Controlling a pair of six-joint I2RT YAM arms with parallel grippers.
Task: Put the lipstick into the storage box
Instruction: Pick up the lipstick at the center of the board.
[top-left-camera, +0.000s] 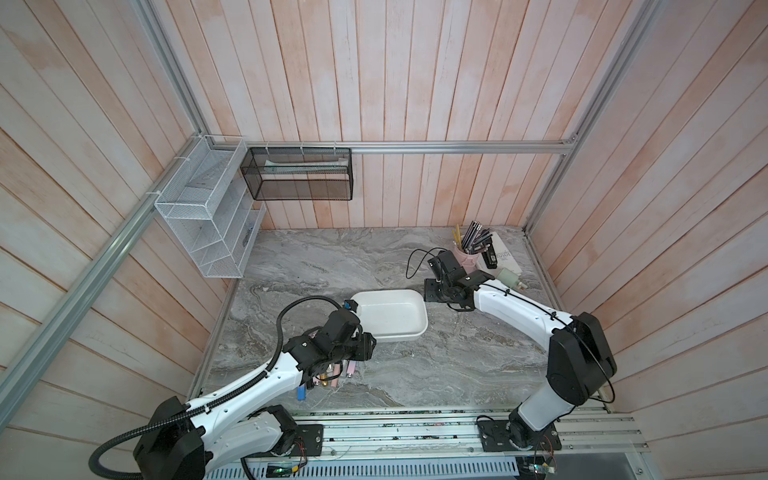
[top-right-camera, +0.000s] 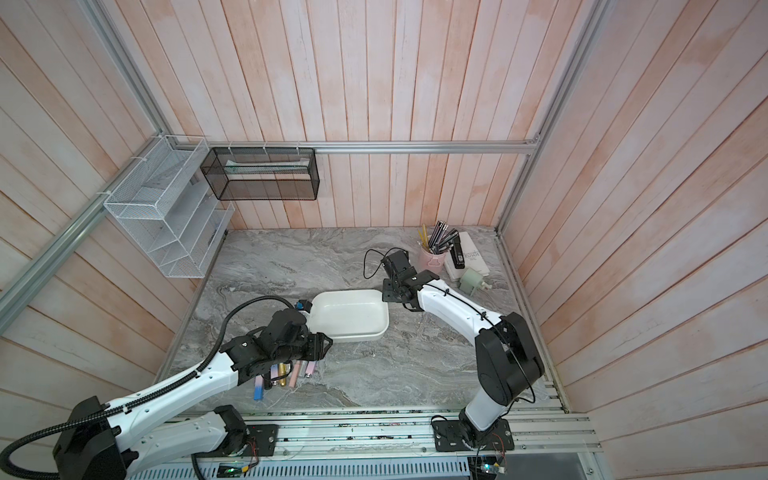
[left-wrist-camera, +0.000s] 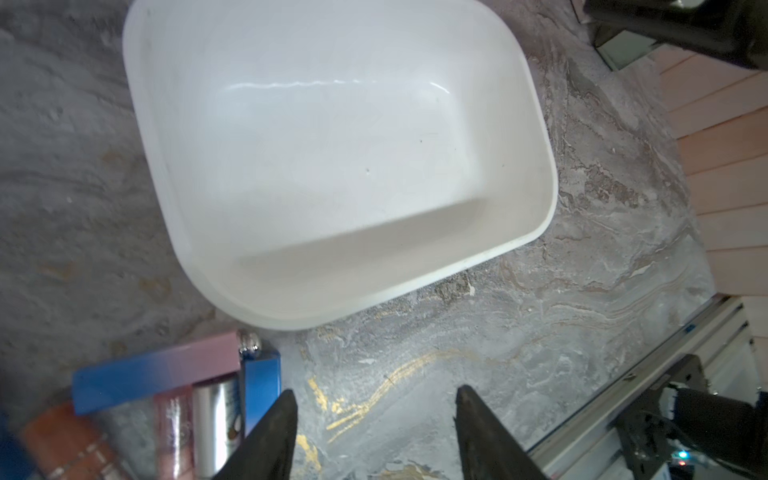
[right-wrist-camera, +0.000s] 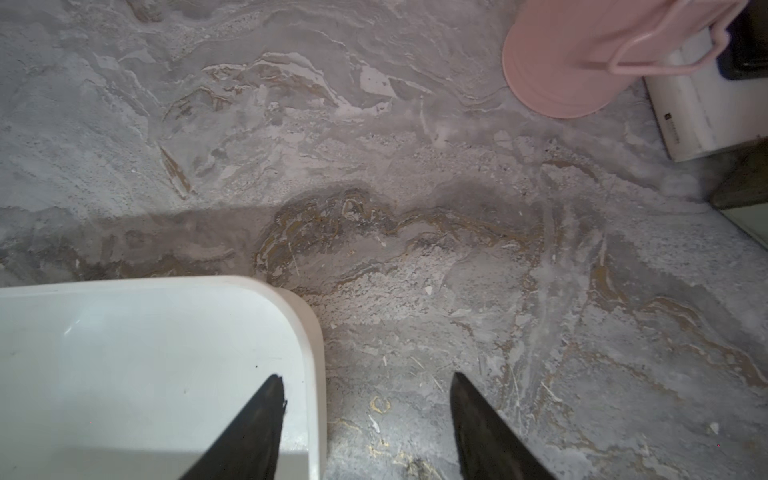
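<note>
Up front, a bunch of lipsticks (left-wrist-camera: 166, 370) is seen lying on the marble table (top-left-camera: 436, 374) just beside the storage box (top-left-camera: 390, 336), w/ the left gripper (left-wrist-camera: 374, 390) held over bare table right next to them, jaws parted, nothing between. Further back the box is found empty, and the right gripper (right-wrist-camera: 368, 376) is moving near its far corner, jaws apart w/ the rim between them but not pinched afaict. So the pick is judged not done yet: next the left jaws need to be shifted over one tube, lined up across it & closed.
</note>
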